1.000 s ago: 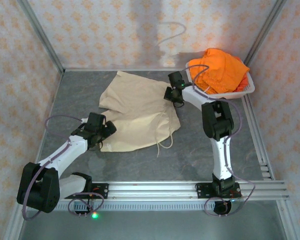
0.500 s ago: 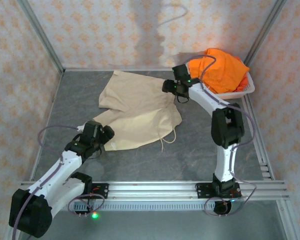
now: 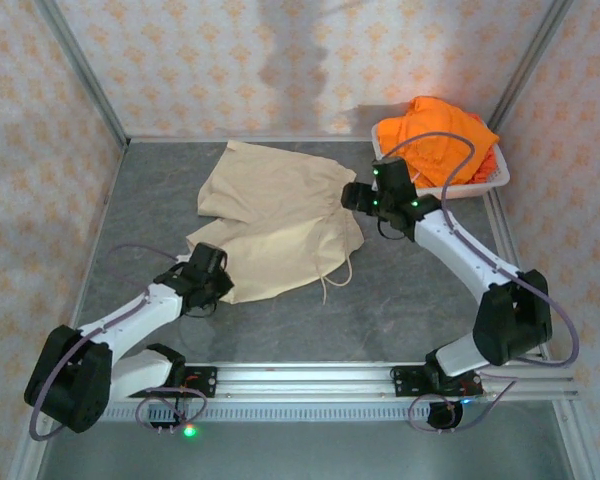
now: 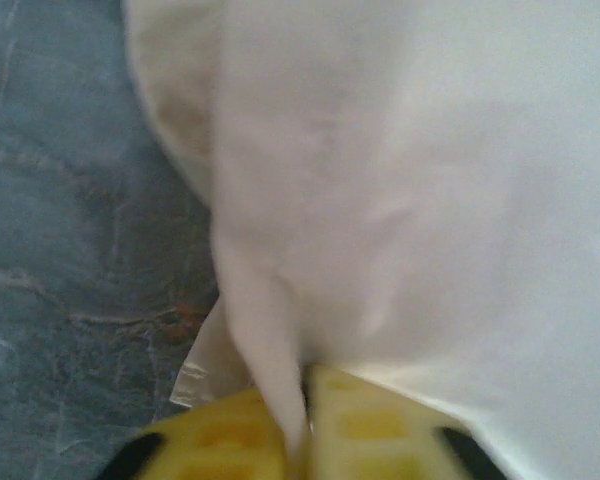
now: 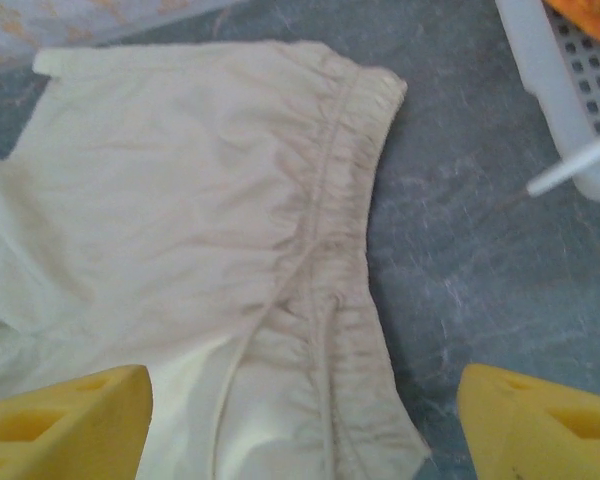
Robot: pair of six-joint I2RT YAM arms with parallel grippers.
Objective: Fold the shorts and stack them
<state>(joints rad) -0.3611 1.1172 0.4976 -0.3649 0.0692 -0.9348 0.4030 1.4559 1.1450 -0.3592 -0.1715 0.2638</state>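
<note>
The left end effector (image 4: 302, 440) is clenched on the beige shorts (image 3: 280, 215) at their edge; the right end effector (image 3: 360, 198) hangs released above the waistband (image 5: 325, 250).

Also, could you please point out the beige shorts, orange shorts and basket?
beige shorts (image 3: 275, 210): top view, middle of cloth
orange shorts (image 3: 445, 135): top view, top of heap
basket (image 3: 488, 183): top view, near rim
</note>
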